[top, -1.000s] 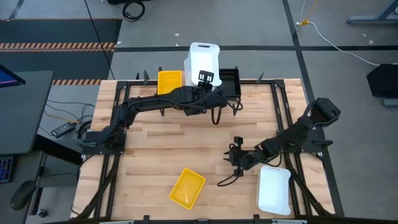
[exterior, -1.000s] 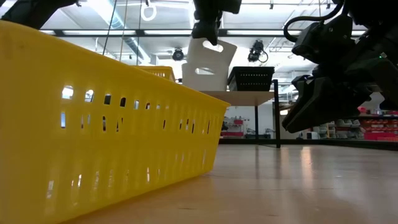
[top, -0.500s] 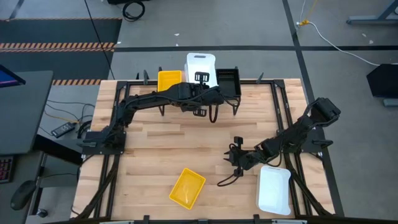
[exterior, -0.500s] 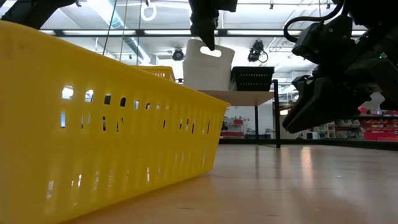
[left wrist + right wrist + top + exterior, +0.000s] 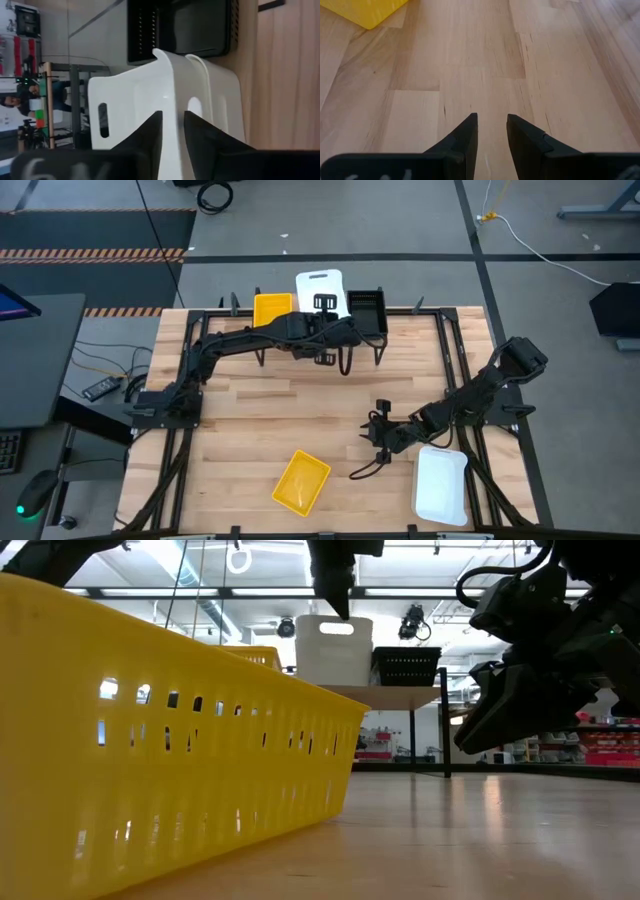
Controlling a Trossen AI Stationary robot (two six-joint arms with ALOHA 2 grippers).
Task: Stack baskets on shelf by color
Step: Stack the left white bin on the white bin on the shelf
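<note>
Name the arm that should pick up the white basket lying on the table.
Right. Its gripper hangs empty just beside the table's white basket, while the left gripper is across the table at the shelf, letting go of another white basket.

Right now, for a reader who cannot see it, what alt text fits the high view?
The left hand is letting go of a white basket's rim at the shelf on the table's far edge, between a yellow basket and a black basket. The right hand rests low near another white basket; a second yellow basket lies at the near edge.
</note>
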